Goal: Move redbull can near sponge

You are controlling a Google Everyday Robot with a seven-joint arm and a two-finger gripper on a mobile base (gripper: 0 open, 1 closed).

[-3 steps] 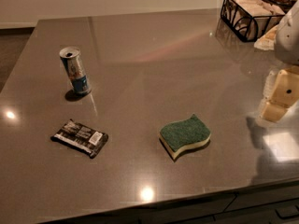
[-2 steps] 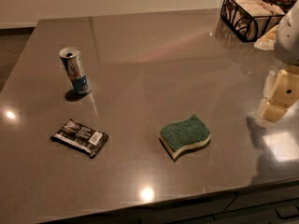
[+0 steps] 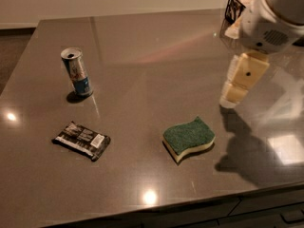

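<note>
While the white arm reaches in from the upper right corner of the frame, its gripper hangs right of centre. It is cream-coloured, angled down toward the lower left, above the table and touching nothing. Whether it is open or closed cannot be told from this side-on angle. A dark wire basket sits at the top right edge, mostly hidden behind the arm, its contents not discernible. The redbull can stands upright in the upper left, slim, blue and silver, with a dark hole in its silver top. It is well apart from the sponge, which lies lower centre, wavy-edged, with a rough dark green top over pale yellow foam. A flat, glossy dark wrapper lies at lower left. The table is polished grey-brown and mirrors small lights.
</note>
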